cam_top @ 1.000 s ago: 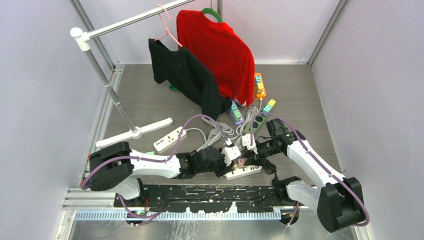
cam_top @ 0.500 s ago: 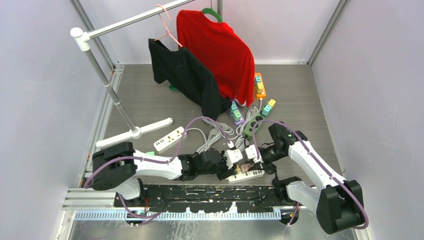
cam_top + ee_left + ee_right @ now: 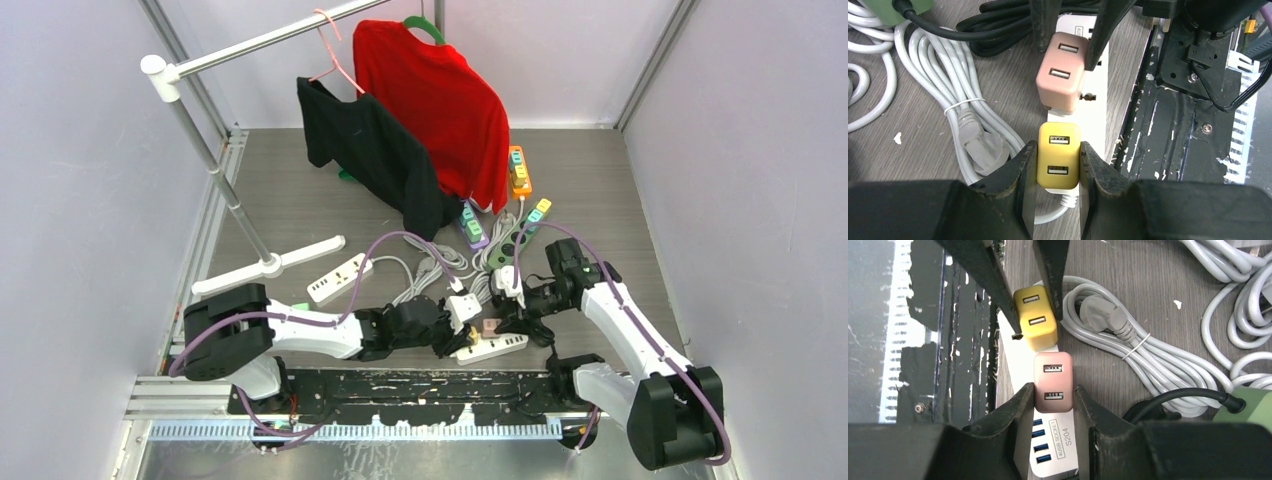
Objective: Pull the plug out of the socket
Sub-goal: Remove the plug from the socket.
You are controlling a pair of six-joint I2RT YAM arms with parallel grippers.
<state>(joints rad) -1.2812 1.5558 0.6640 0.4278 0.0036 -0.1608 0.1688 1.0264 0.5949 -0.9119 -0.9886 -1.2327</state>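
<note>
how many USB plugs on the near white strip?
1: yellow plug gripped by left claw; pink plug already pulled out, gripped by right claw. None seem hidden on that strip.

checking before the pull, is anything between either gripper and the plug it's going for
Nothing visible. The left gripper is closed on the yellow plug and the right gripper on the pink plug, fingers touching both sides, only the yellow plug still on the white power strip.

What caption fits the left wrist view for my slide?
Left gripper clamps the yellow plug on the white power strip; the pink plug is lifted off beside it.
</note>
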